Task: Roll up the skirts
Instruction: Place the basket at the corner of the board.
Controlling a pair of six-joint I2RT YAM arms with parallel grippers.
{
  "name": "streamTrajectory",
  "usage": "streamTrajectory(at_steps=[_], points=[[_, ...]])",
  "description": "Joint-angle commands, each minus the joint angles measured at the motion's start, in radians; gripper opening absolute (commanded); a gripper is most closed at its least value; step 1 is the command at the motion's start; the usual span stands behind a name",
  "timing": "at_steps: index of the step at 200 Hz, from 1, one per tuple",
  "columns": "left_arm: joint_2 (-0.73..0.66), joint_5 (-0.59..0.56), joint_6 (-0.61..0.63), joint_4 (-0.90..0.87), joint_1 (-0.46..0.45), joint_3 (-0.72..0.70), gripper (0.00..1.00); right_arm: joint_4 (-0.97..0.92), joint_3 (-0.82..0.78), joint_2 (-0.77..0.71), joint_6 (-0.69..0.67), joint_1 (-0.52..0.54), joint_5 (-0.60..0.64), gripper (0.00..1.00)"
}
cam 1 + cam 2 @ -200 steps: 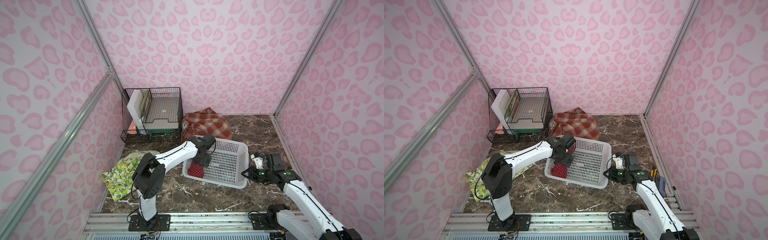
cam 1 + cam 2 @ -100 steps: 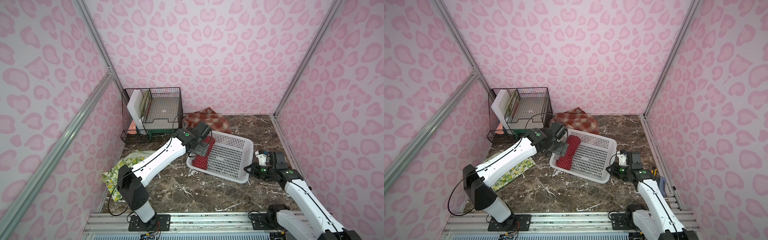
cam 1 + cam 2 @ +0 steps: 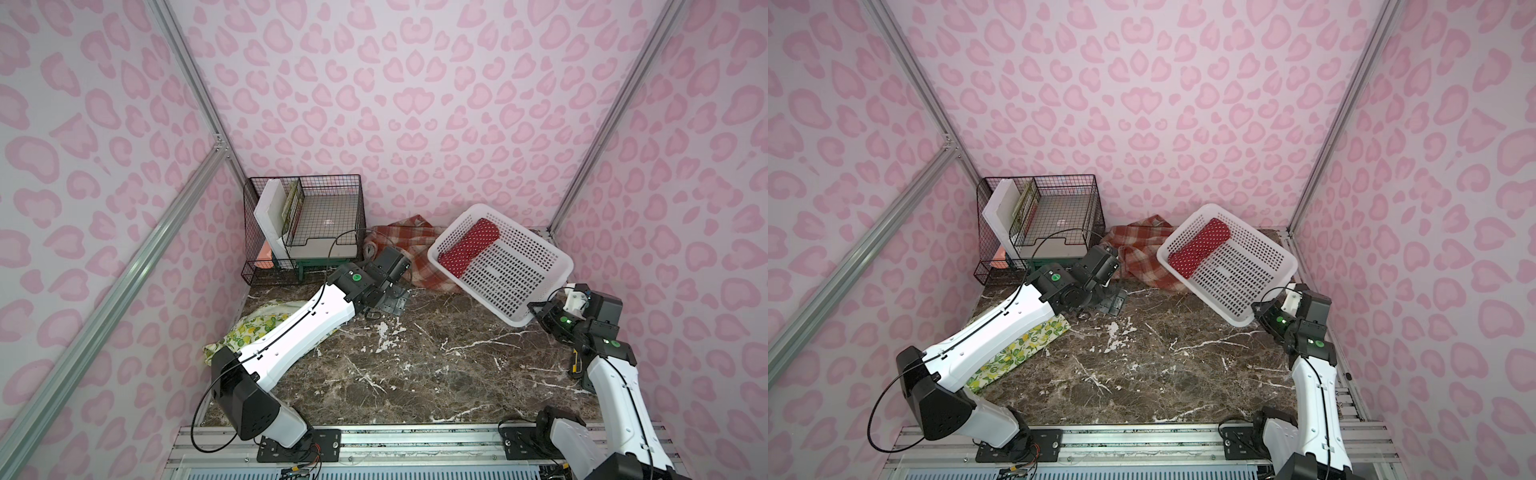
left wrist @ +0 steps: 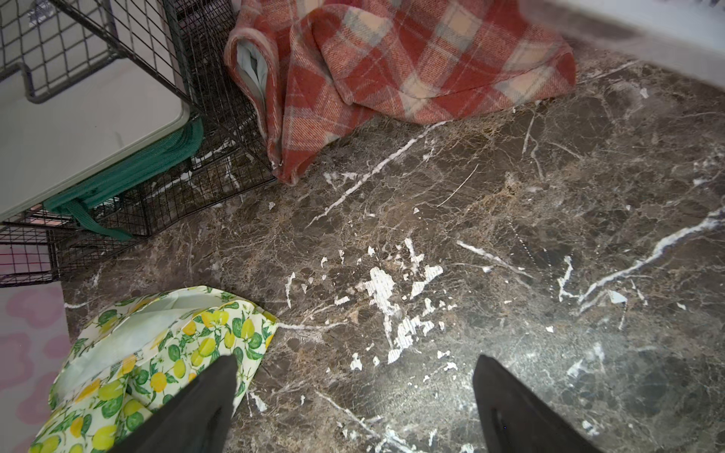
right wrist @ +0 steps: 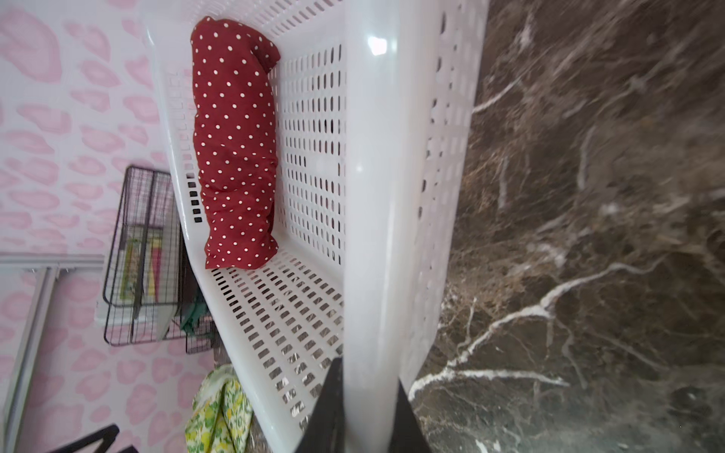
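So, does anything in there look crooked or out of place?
Yes: the white basket is askew, tipped up at an angle with the right arm's fingers pinching its rim, one corner overlapping the crumpled plaid skirt. The rolled polka-dot skirt lies against one wall. The tabletop has white chipped patches.

Readable text: I find none in any view.
book spines (image 5: 131, 266) in the wire rack (image 5: 117, 337): coloured bands, and the print is too small for me to read.
green sticker (image 3: 353, 276) on the left arm: plain dot, no characters I can make out.
white basket (image 5: 372, 196): no brand visible on the rim.
plaid skirt (image 4: 392, 59): no tag lettering I can read.
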Motion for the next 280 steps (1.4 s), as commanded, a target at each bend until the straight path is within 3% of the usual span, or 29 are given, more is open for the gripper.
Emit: streamTrajectory(at_steps=[1,30,57,108,149,197,220,258,280], points=[[-0.002,0.026,0.015,0.020,0.010,0.011,0.98,0.204,0.004,0.040,0.066,-0.030,-0.006,0.00],[-0.002,0.039,0.024,0.005,0.022,0.036,0.98,0.152,0.116,0.218,-0.031,-0.050,-0.030,0.00],[-0.020,0.052,0.037,0.001,0.034,0.028,0.98,0.321,0.021,0.268,0.062,-0.075,0.063,0.00],[-0.029,0.082,0.035,0.031,0.061,-0.018,0.98,0.444,0.017,0.381,0.195,-0.099,0.190,0.00],[-0.009,0.121,0.016,0.062,0.072,-0.031,0.98,0.528,-0.005,0.446,0.318,-0.060,0.291,0.00],[0.033,0.154,-0.002,0.059,0.076,-0.016,0.98,0.602,0.058,0.554,0.407,0.035,0.306,0.00],[0.036,0.167,-0.015,0.058,0.077,-0.008,0.98,0.546,0.133,0.597,0.393,0.061,0.323,0.36],[0.020,0.185,-0.024,0.058,0.078,-0.009,0.98,0.501,0.179,0.604,0.356,0.058,0.270,0.58],[-0.009,0.198,-0.030,0.080,0.082,-0.035,0.98,0.474,0.186,0.581,0.309,0.071,0.221,0.60]])
